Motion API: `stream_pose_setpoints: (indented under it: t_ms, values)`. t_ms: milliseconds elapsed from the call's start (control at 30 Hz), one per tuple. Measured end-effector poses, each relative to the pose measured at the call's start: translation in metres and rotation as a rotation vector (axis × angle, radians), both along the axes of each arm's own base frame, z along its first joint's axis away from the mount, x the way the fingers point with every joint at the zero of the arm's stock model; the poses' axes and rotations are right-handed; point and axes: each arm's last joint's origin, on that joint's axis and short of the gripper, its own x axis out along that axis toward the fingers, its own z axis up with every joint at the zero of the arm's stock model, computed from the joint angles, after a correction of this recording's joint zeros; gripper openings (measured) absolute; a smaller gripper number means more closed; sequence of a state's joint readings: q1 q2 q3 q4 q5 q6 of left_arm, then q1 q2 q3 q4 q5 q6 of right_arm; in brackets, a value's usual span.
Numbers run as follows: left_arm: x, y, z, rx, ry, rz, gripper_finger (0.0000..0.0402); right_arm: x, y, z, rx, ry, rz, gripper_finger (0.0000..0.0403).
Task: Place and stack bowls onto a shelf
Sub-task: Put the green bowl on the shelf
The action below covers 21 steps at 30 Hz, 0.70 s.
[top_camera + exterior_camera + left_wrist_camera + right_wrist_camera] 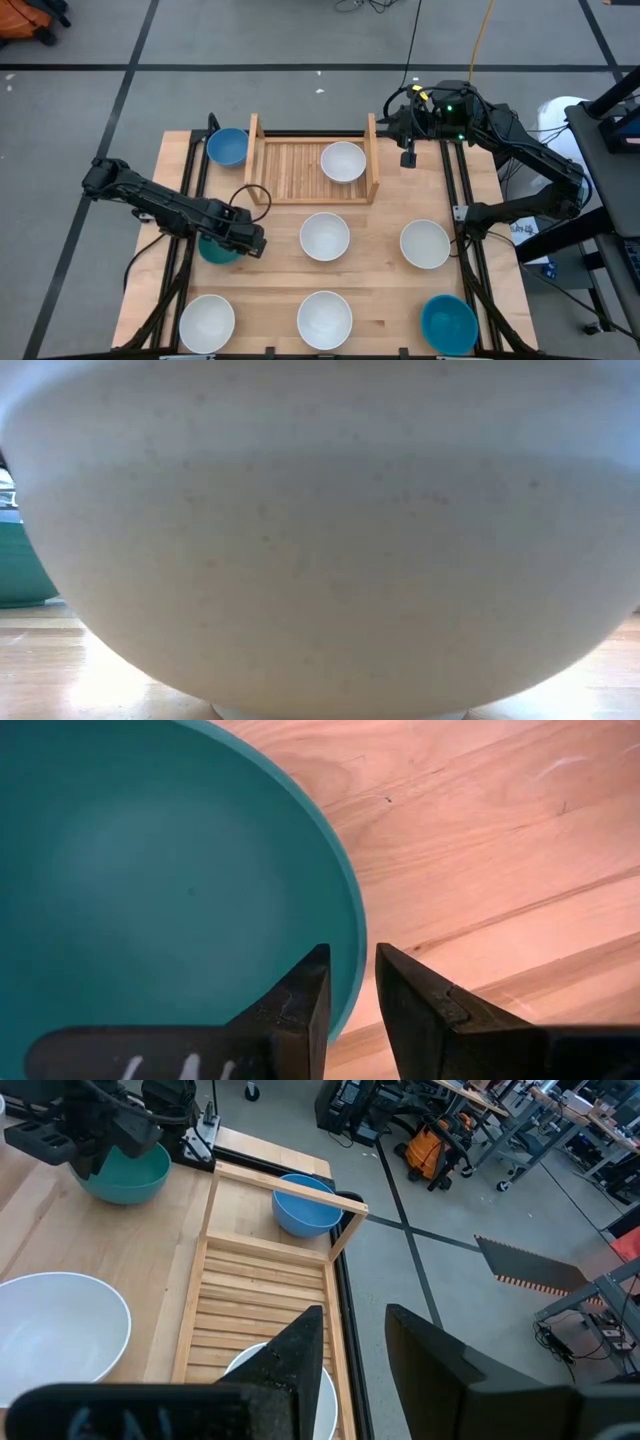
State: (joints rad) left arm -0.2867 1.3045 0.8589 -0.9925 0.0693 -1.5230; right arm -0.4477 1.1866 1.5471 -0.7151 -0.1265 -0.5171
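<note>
My left gripper [250,240] [352,955] is at the right edge of the dark teal bowl [215,250] [150,870], at the table's left middle, and is part open. My right gripper [408,157] [355,1315] hovers part open just off the right side board of the shelf [290,165] [260,1280] and holds nothing. One white bowl [343,161] rests on the shelf's slatted base. A blue bowl [228,147] [305,1205] stands on the table left of the shelf. My left gripper is at the teal bowl's rim [358,975] on the side toward the table's middle. One finger [305,1000] is on the inner side of the rim and one finger [420,1005] on the outer side. The fingers come from above. The bowl sits level on the table.
White bowls stand at the table's middle [325,237], right middle [425,243], near left [207,322] and near middle [325,320]; the last fills the low view [320,530]. A blue bowl [448,323] is at the near right. The shelf's left half is bare.
</note>
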Motion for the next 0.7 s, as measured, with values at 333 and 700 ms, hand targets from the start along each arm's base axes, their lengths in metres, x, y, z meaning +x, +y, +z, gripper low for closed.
stream_pose_setpoints:
  t_ms: [333, 700]
  values:
    - [0.008, -0.002, -0.013, 0.014, 0.042, -0.025, 0.0088, 0.0, 0.0, 0.0, 0.0, 0.001, 0.0, 0.0105]
    - [0.018, -0.005, -0.027, 0.025, 0.077, -0.037, 0.0088, 0.0, 0.0, 0.0, 0.0, 0.001, 0.0, 0.0105]
